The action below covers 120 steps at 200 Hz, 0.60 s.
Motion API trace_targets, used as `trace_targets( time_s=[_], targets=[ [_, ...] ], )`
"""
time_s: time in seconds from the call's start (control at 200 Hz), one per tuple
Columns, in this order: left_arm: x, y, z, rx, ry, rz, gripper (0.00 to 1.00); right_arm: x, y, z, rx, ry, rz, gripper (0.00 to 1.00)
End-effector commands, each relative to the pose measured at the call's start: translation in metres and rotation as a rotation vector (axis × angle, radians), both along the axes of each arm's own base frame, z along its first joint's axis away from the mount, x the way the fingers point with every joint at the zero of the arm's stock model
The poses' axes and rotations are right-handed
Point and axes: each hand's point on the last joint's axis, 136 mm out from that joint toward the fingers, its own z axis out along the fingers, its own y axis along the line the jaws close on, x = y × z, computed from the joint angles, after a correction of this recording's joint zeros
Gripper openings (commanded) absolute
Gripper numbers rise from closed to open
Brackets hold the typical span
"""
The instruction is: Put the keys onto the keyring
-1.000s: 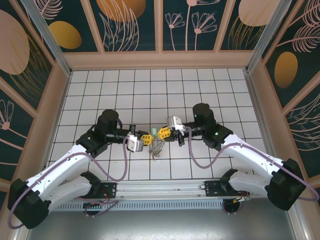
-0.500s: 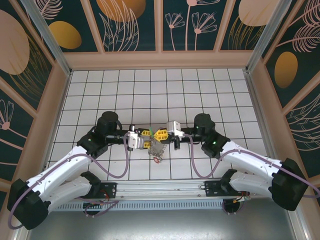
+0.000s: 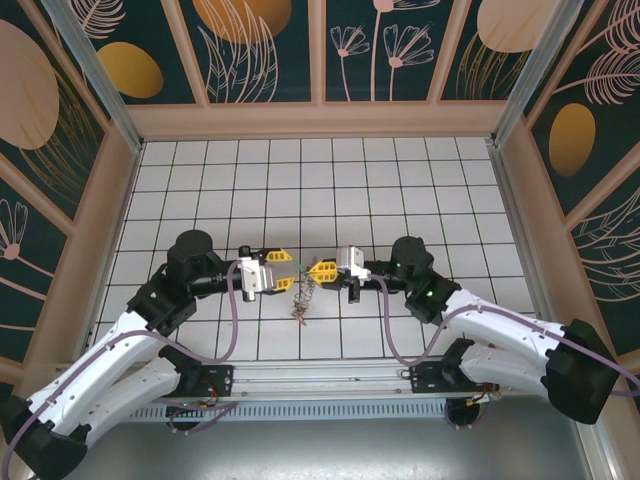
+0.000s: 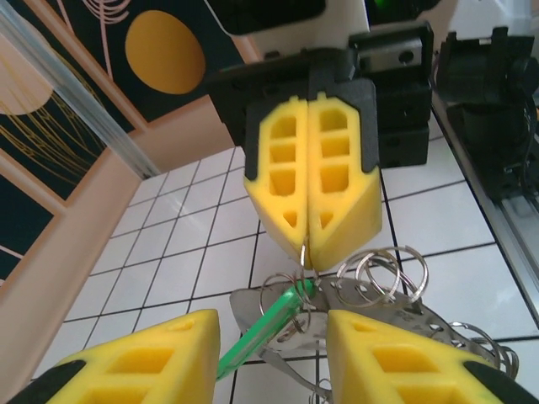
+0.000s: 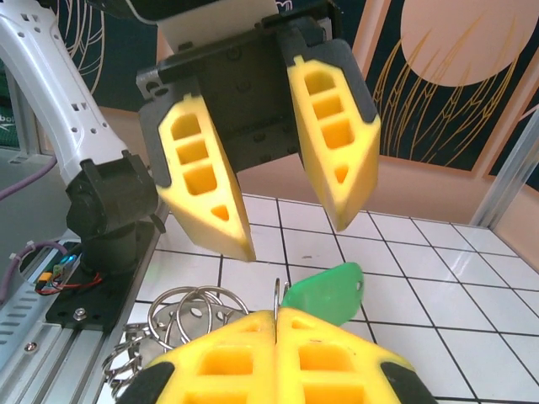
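Inspection finding: your right gripper point(image 3: 314, 271) is fully closed, its two yellow pads pressed flat together. From the left wrist camera you can see a thin wire of the keyring point(image 4: 302, 259) pinched at the very tip of those pads. From the right wrist camera the same wire stands up just past the tip of the right gripper point(image 5: 276, 324).

The keys point(image 3: 303, 297) hang as one tangled bunch directly below the right gripper's tip, over the tiled table point(image 3: 400, 180). You cannot tell from above whether the bunch touches the tiles. A reddish piece shows at its lowest end.

A green-tagged key point(image 5: 324, 295) sits just beyond the right gripper's tip, touching the pinched wire. Several small split rings point(image 4: 392, 269) cluster just below and beside that tip, overlapping one another.

Your left gripper point(image 3: 290, 273) faces the right gripper tip to tip, close but apart from it. Its pads point(image 5: 202, 181) stand partly spread, with a clear gap between them and nothing inside. The left gripper point(image 4: 271, 324) has the bunch in line with that gap, the green tag crossing it, with no contact visible.
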Motion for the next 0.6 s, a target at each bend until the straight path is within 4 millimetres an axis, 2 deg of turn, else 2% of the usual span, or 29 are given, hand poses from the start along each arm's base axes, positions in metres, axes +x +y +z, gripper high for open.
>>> trace_targets(
  time_s=[0.0, 0.11, 0.245, 0.405, 0.46, 0.596],
  targets=[
    [0.006, -0.002, 0.004, -0.021, 0.093, 0.044, 0.38, -0.006, -0.001, 0.019, 0.057, -0.077, 0.009, 0.00],
    [0.010, -0.005, 0.000, 0.015, 0.130, 0.043, 0.36, -0.007, 0.000, 0.024, 0.072, -0.095, 0.006, 0.00],
    [0.002, -0.011, 0.001, 0.005, 0.154, -0.022, 0.33, -0.009, 0.001, 0.029, 0.095, -0.108, 0.004, 0.00],
    [-0.003, -0.015, 0.000, 0.002, 0.176, -0.071, 0.28, -0.009, 0.001, 0.027, 0.100, -0.101, -0.006, 0.00],
    [-0.001, -0.016, -0.001, 0.005, 0.178, -0.066, 0.28, -0.009, 0.001, 0.026, 0.103, -0.097, -0.009, 0.00],
    [0.011, -0.011, 0.000, 0.023, 0.121, 0.007, 0.36, -0.010, 0.001, 0.022, 0.093, -0.091, 0.002, 0.00]
  ],
)
